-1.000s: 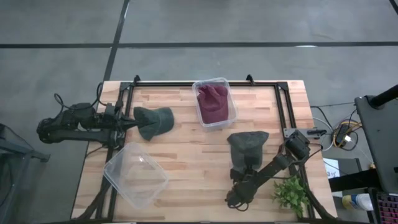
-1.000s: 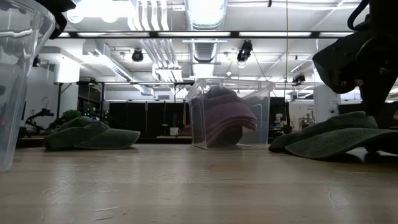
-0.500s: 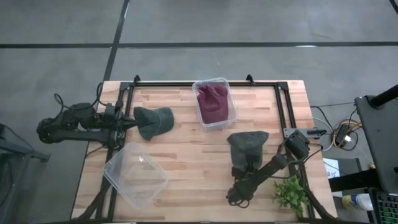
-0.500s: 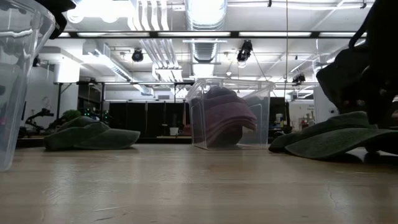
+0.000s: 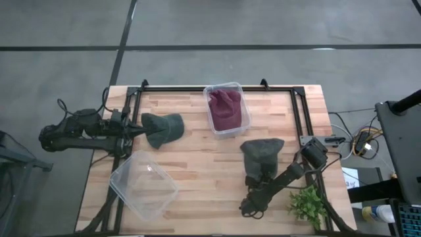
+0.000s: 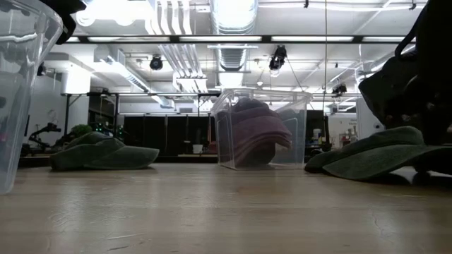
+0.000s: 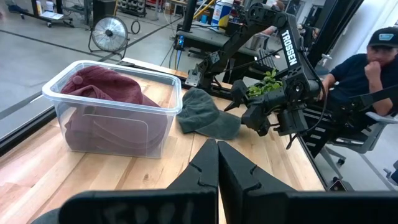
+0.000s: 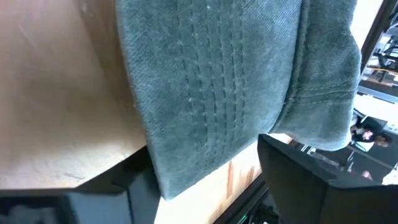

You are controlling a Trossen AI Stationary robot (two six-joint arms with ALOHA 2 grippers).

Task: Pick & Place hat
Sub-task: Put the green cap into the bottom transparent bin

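Right gripper (image 5: 258,179) lower right of high view, fingers straddling brim of green hat (image 5: 262,155), not yet clamped. Advise: seat brim deep between pads, close fully before lift. Left gripper (image 5: 137,130) shut, idle upper left.

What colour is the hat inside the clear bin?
Dark red, maroon: the hat in the bin; clearest in the left wrist view.

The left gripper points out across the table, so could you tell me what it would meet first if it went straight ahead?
Most likely the right arm or the green hat at its gripper, as the left wrist view shows. To the left of that line stands the clear bin holding a maroon hat.
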